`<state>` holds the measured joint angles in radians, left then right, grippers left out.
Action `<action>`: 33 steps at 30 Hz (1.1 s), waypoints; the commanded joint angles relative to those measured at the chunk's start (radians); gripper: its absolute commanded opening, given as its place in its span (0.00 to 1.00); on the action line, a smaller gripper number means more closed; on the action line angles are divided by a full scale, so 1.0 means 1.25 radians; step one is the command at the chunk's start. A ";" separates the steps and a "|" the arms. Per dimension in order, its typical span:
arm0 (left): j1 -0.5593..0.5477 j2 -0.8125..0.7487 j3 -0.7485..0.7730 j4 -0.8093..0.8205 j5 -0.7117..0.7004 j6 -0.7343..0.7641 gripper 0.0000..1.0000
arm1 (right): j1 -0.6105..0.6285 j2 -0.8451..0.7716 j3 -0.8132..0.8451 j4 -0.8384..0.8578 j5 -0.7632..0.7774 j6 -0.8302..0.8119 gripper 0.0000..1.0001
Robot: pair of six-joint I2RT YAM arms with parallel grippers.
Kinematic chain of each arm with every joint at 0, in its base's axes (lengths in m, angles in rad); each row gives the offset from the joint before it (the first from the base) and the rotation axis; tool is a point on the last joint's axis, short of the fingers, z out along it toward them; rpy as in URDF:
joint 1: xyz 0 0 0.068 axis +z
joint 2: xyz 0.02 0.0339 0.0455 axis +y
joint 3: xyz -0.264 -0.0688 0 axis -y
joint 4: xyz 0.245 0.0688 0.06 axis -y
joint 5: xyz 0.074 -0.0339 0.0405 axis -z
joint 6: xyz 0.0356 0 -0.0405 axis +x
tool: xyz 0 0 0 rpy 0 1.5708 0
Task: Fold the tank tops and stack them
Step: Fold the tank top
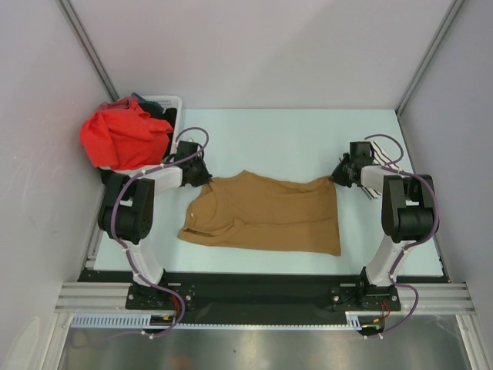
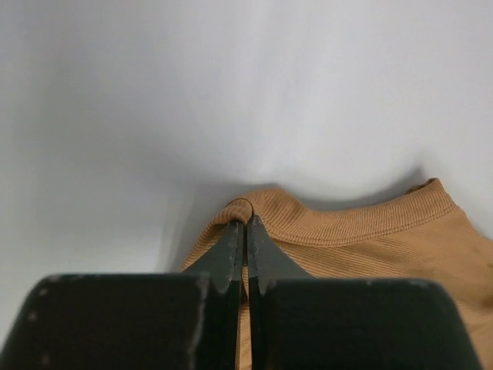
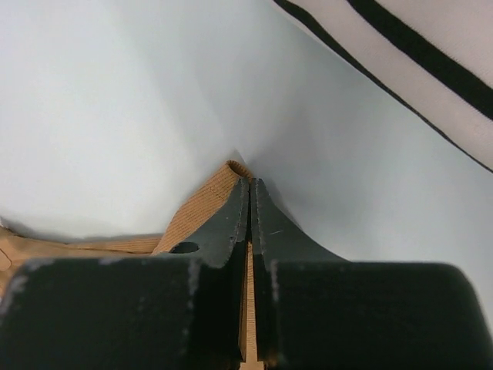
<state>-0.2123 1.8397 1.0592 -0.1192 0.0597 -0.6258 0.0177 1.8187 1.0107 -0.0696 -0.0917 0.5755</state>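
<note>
A tan-brown tank top (image 1: 266, 212) lies spread across the middle of the table. My left gripper (image 1: 203, 175) is shut on its far left corner, and the ribbed edge (image 2: 240, 208) bunches at the fingertips. My right gripper (image 1: 337, 176) is shut on the far right corner, where a fold of tan cloth (image 3: 223, 189) pokes out beside the fingers. A white tank top with black stripes (image 1: 375, 171) lies by the right arm, mostly hidden behind it; its striped cloth (image 3: 431, 62) fills the upper right of the right wrist view.
A white laundry basket (image 1: 171, 104) stands at the back left with red cloth (image 1: 123, 137) heaped over it. Grey walls close the table on three sides. The arm bases sit on a black rail at the near edge.
</note>
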 commanded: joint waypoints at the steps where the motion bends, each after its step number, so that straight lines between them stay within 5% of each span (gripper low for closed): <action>1: -0.011 -0.084 -0.019 0.017 -0.121 0.048 0.00 | 0.002 -0.007 0.011 -0.003 0.021 0.002 0.00; 5: -0.045 -0.141 -0.047 0.018 -0.260 0.070 0.10 | -0.002 -0.006 0.009 -0.004 0.023 0.007 0.00; 10: -0.079 -0.167 -0.048 -0.008 -0.353 0.075 0.50 | -0.008 -0.011 0.001 0.000 0.019 0.012 0.00; 17: -0.078 -0.151 -0.023 -0.079 -0.466 0.067 0.65 | -0.008 -0.024 -0.016 0.013 0.014 0.016 0.00; 26: -0.074 -0.204 -0.045 -0.003 -0.217 0.075 0.76 | -0.008 -0.023 -0.018 0.020 -0.004 0.012 0.00; 28: -0.068 -0.181 -0.012 -0.016 -0.212 0.078 0.84 | -0.008 -0.023 -0.019 0.023 -0.008 0.011 0.00; 33: -0.014 -0.091 0.004 -0.035 -0.074 0.037 0.83 | -0.008 -0.026 -0.020 0.024 -0.011 0.011 0.00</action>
<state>-0.2680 1.6928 1.0504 -0.1768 -0.1581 -0.5499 0.0109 1.8175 0.9955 -0.0456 -0.1043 0.5945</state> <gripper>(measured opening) 0.830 0.010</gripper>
